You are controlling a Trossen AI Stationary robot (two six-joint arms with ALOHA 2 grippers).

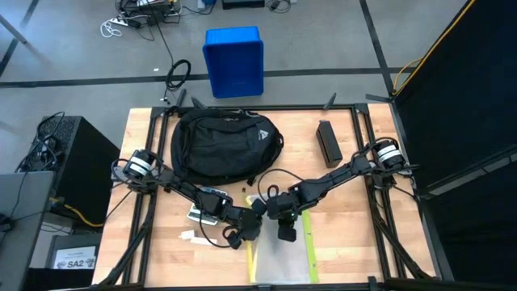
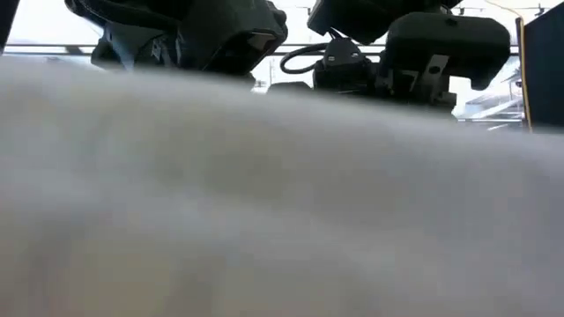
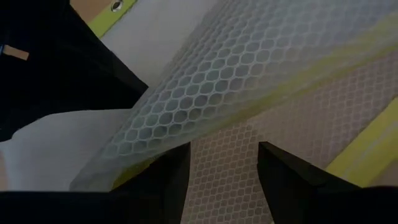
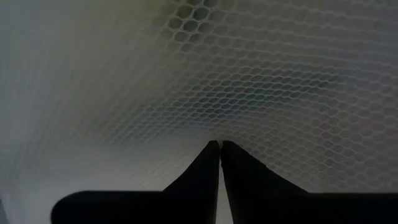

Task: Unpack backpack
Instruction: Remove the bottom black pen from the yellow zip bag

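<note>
The backpack (image 1: pixel 224 146) lies flat at the far middle of the table (image 1: pixel 347 234), long axis across it, its pale logo end toward the right arm. Nearer than the backpack, both grippers meet over a clear mesh pouch (image 1: pixel 283 259) with yellow edges. The left gripper (image 1: pixel 242 236) has its fingers (image 3: pixel 163 180) partly open above the mesh. The right gripper (image 1: pixel 287 234) is closed, fingertips pressed together against the pouch.

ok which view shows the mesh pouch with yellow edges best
The high view: the mesh pouch lies at the table's near edge, partly hidden by the grippers, yellow edges visible. Both wrist views show the honeycomb mesh close up; the low view shows a pale blur filling the lower part of the frame, probably the pouch.
</note>
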